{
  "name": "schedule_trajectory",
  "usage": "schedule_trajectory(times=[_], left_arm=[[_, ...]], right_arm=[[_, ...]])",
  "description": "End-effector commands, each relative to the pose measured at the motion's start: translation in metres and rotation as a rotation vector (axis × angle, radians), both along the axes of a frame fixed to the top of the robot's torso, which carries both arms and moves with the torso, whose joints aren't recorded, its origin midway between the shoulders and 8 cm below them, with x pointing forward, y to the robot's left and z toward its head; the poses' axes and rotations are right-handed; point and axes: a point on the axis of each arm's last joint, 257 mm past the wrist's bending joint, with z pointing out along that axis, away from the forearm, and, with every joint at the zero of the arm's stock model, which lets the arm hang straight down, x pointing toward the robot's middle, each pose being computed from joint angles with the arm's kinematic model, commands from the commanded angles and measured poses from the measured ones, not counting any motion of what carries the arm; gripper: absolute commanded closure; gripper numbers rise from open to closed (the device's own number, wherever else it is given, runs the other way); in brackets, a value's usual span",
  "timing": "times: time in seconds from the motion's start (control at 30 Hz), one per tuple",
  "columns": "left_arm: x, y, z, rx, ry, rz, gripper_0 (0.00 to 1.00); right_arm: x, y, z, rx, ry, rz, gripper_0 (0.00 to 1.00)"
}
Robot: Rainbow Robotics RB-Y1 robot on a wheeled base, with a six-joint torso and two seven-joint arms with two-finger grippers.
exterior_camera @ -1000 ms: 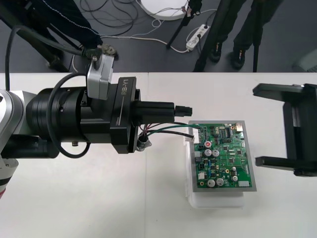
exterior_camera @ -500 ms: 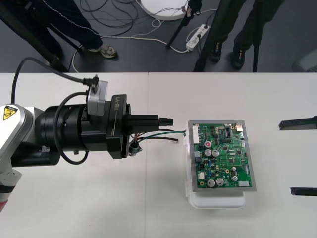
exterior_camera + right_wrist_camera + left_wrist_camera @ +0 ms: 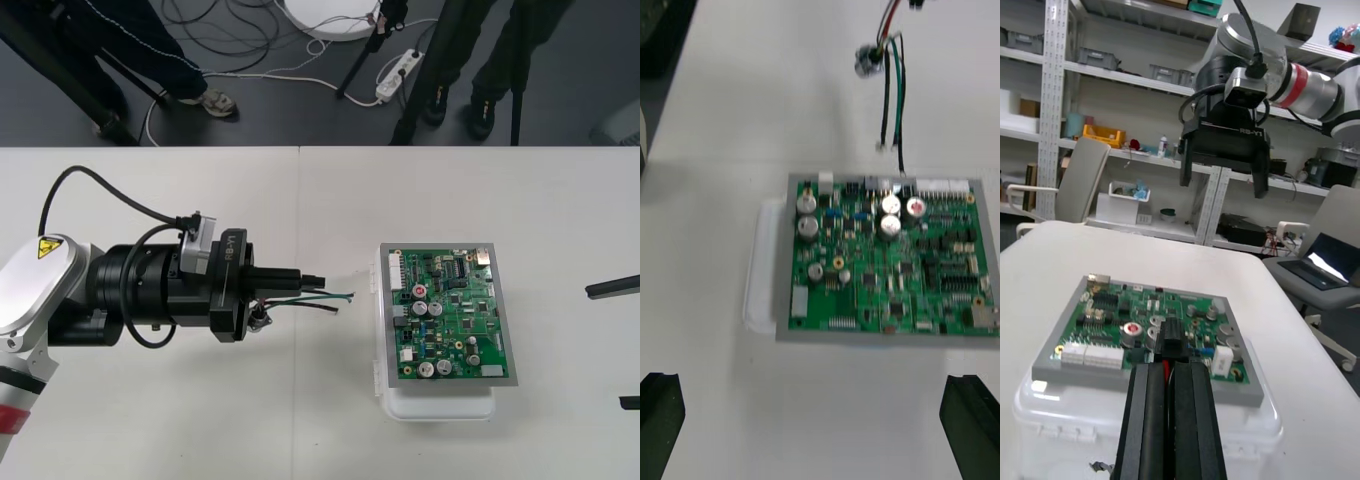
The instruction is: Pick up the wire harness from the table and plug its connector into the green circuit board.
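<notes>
Pale table (image 3: 330, 430) bearing one green circuit board (image 3: 450, 315) on one white base (image 3: 440, 405). Left gripper (image 3: 305, 280), fingers closed narrow on the one wire harness (image 3: 328, 297), holds it just short of the board, which lies straight ahead along the gripper's long axis. Right gripper (image 3: 816, 431), spread wide, stands well apart on the board's other side.

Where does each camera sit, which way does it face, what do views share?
Front view: overhead, looking down at the table; left gripper holds the wire harness near the circuit board.
Right wrist view: on the right arm, looking down on the board; right gripper, jaws wide.
Left wrist view: on the left arm, level across the board; own jaws shut on the plug.
All share the board.
</notes>
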Motion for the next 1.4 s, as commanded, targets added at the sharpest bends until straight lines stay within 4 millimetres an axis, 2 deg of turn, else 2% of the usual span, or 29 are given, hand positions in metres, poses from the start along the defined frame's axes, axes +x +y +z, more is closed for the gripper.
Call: schedule_trajectory(times=[0.03,0.13,0.33,0.4,0.7,1.13,1.4], left_arm=[[-0.024,-0.001,-0.013,-0.026,-0.108,-0.083,1.00],[-0.024,0.001,-0.028,-0.018,-0.109,-0.082,1.00],[-0.024,0.000,-0.047,-0.013,-0.106,-0.079,1.00],[-0.026,0.000,-0.060,-0.006,-0.071,-0.082,1.00],[-0.025,-0.012,-0.085,-0.025,0.002,-0.092,1.00],[-0.014,-0.037,-0.091,-0.002,-0.033,-0.103,1.00],[-0.002,-0.052,-0.089,0.016,-0.064,-0.082,1.00]], right_arm=[[0.005,-0.029,-0.013,-0.152,0.036,-0.098,0.00],[0.012,-0.033,-0.019,-0.241,0.006,-0.131,0.00],[0.020,-0.041,-0.030,-0.347,-0.024,-0.175,0.00],[0.025,-0.046,-0.038,-0.387,-0.017,-0.203,0.00],[0.045,-0.048,-0.052,-0.482,-0.055,-0.206,0.00],[0.069,-0.033,-0.052,-0.455,-0.128,-0.213,0.00],[0.084,-0.034,-0.069,-0.468,-0.082,-0.227,0.00]])
